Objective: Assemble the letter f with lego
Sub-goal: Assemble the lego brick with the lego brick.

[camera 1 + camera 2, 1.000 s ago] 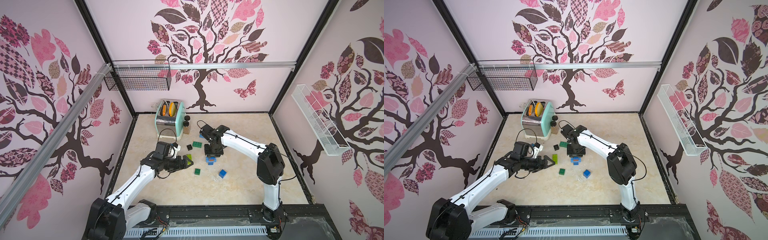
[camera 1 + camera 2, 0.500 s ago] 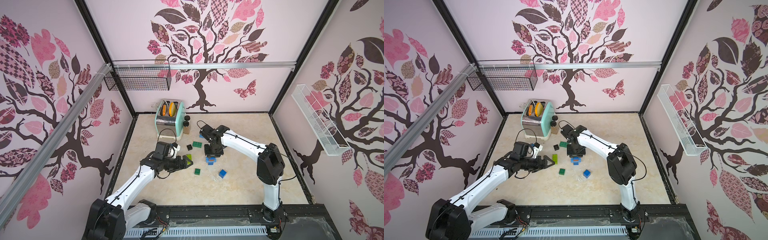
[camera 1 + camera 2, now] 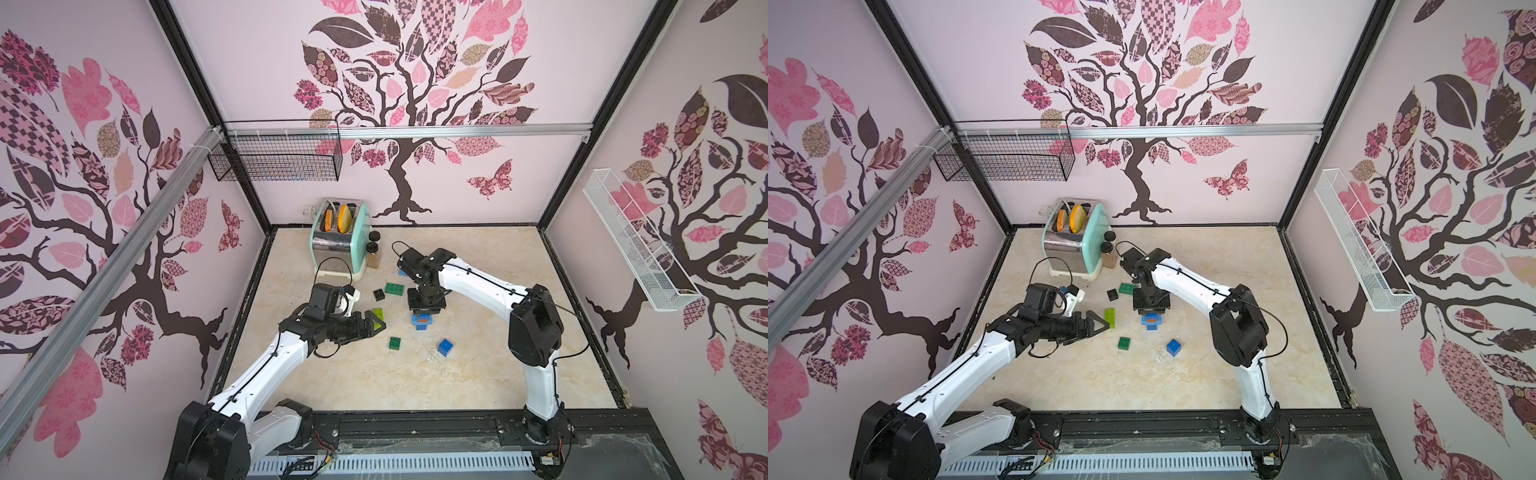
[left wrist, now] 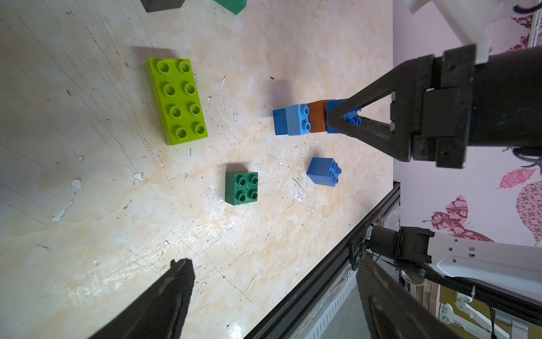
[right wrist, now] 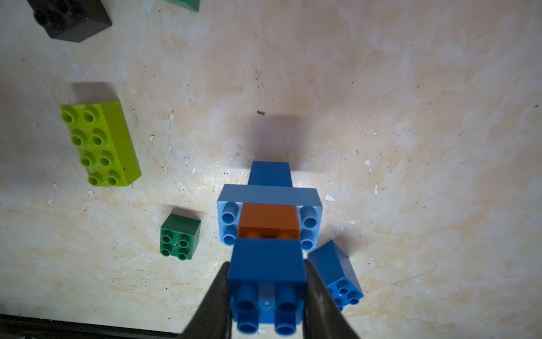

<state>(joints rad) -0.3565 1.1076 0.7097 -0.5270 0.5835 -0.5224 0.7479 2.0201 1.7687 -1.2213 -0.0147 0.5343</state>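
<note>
My right gripper (image 5: 267, 296) is shut on a blue square brick (image 5: 267, 264) at the top of a small lego stack (image 3: 422, 321). Under that brick are an orange-brown brick (image 5: 268, 218), a light blue oblong (image 5: 268, 195) and a blue base brick (image 5: 269, 173). The orange-brown brick's studs show in a thin gap under the held brick. My left gripper (image 4: 272, 293) hovers open and empty to the left of the stack, close to the lime oblong (image 4: 176, 101). A dark green square (image 4: 241, 187) and a blue square (image 4: 324, 175) lie loose nearby.
A black brick (image 3: 378, 294) and a dark green oblong (image 3: 394, 289) lie behind the lime one. Another blue brick (image 3: 402, 273) peeks out behind the right arm. The mint toaster (image 3: 340, 239) and two dark-capped jars (image 3: 372, 249) stand at the back left.
</note>
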